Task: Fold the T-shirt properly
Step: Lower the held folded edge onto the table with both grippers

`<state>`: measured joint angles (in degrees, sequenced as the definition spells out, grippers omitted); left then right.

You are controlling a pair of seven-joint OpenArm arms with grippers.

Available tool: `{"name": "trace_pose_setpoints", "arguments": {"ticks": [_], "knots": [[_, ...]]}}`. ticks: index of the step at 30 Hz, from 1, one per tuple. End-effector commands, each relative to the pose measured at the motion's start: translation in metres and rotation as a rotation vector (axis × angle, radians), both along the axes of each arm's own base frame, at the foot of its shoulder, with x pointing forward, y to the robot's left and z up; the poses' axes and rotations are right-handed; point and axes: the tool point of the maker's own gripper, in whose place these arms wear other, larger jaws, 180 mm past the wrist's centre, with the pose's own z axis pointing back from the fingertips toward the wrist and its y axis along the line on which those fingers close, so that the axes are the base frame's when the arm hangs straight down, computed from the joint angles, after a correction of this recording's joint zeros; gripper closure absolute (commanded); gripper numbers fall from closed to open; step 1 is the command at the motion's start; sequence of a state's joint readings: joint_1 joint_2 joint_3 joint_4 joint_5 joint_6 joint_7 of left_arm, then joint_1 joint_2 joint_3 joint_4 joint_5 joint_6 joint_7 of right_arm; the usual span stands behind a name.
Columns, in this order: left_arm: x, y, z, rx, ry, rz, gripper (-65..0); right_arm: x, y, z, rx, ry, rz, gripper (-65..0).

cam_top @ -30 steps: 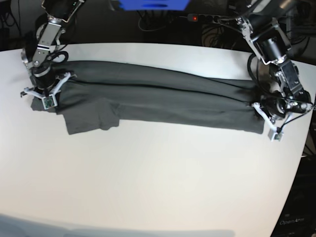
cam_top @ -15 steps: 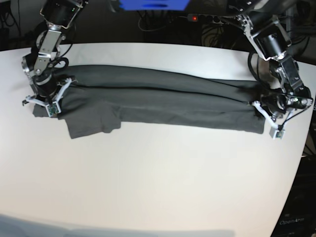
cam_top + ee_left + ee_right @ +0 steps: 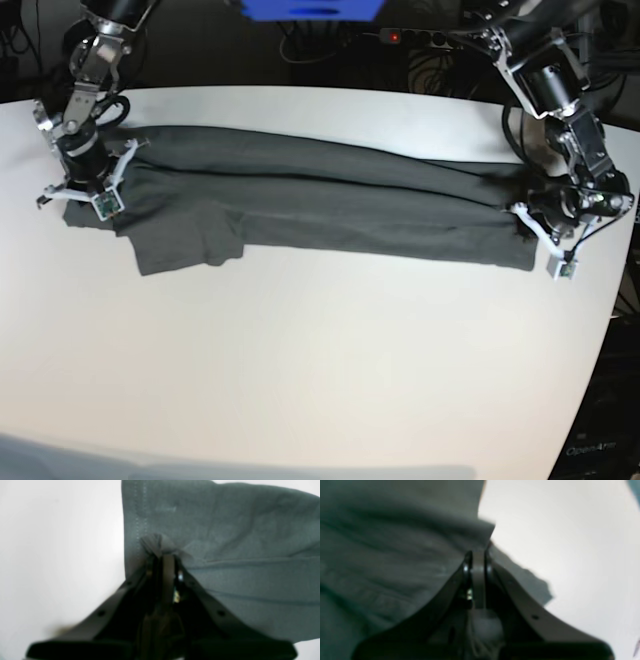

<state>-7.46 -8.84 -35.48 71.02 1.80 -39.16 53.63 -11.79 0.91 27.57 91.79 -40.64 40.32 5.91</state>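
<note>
The dark grey T-shirt (image 3: 300, 200) lies stretched as a long folded band across the back of the white table (image 3: 320, 360), with one sleeve (image 3: 185, 245) sticking out toward the front. My left gripper (image 3: 527, 226) is at the band's right end. In the left wrist view the left gripper (image 3: 163, 551) is shut on a pinch of the T-shirt (image 3: 225, 530) beside the stitched hem. My right gripper (image 3: 82, 196) is at the band's left end. The right wrist view shows the right gripper (image 3: 478, 552) shut on the edge of the T-shirt (image 3: 395, 542).
A blue object (image 3: 310, 8) and a power strip with a red light (image 3: 397, 37) sit among cables behind the table. The table's edge (image 3: 605, 330) curves away close to the left arm.
The right gripper has shifted slightly left and back with the shirt's end, drawing the band tighter. The left gripper has hardly moved.
</note>
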Motion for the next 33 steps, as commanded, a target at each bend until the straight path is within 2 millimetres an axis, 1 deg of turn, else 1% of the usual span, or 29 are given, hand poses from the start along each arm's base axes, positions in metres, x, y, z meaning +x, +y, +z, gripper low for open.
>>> {"name": "trace_pose_setpoints", "arguments": {"ticks": [1, 4, 6, 7, 10, 12, 14, 15, 21, 24, 28, 29, 30, 33], "knots": [[-0.062, -0.016, -0.041, 0.014, 0.285, -0.055, -2.8, 0.006, 0.001, 0.017, -0.007, -0.064, 0.019, -0.7], [-0.062, -0.016, -0.041, 0.013, 0.286, -0.055, -2.8, 0.008, 0.002, 0.031, -0.020, -0.102, 0.029, -0.7], [-0.062, -0.016, -0.041, 0.013, 0.286, -0.055, -2.8, 0.009, 0.006, 0.039, -0.013, -0.125, 0.005, -0.7], [-0.062, -0.016, -0.041, 0.012, 0.287, -0.052, -2.8, 0.008, 0.006, 0.047, -0.012, -0.147, -0.018, -0.7], [-0.063, -0.016, -0.042, 0.011, 0.290, -0.052, -2.8, 0.001, 0.014, 0.060, 0.027, -0.195, -0.078, -0.7], [-0.067, -0.016, -0.043, 0.014, 0.295, -0.053, -2.8, -0.002, 0.018, 0.064, 0.059, -0.218, -0.103, -0.7], [-0.068, -0.016, -0.043, 0.015, 0.296, -0.053, -2.8, -0.004, 0.014, 0.064, 0.068, -0.222, -0.118, -0.7], [-0.068, -0.016, -0.043, 0.015, 0.296, -0.053, -2.8, -0.004, 0.015, 0.062, 0.078, -0.221, -0.120, -0.7], [-0.068, -0.015, -0.043, 0.015, 0.296, -0.050, -2.8, -0.017, 0.023, 0.020, 0.197, -0.142, -0.150, -0.7], [-0.068, -0.016, -0.043, 0.015, 0.296, -0.053, -2.8, -0.021, 0.026, 0.006, 0.223, -0.109, -0.159, -0.7], [-0.068, -0.016, -0.043, 0.016, 0.296, -0.055, -2.8, -0.023, 0.029, -0.007, 0.249, -0.083, -0.166, -0.7], [-0.068, -0.016, -0.043, 0.016, 0.296, -0.055, -2.8, -0.025, 0.030, -0.012, 0.260, -0.070, -0.170, -0.7], [-0.068, -0.016, -0.044, 0.015, 0.294, -0.055, -2.8, -0.027, 0.028, -0.016, 0.266, -0.063, -0.177, -0.7], [-0.068, -0.017, -0.045, 0.010, 0.296, -0.055, -2.8, -0.022, 0.018, -0.022, 0.279, -0.065, -0.207, -0.7]]}}
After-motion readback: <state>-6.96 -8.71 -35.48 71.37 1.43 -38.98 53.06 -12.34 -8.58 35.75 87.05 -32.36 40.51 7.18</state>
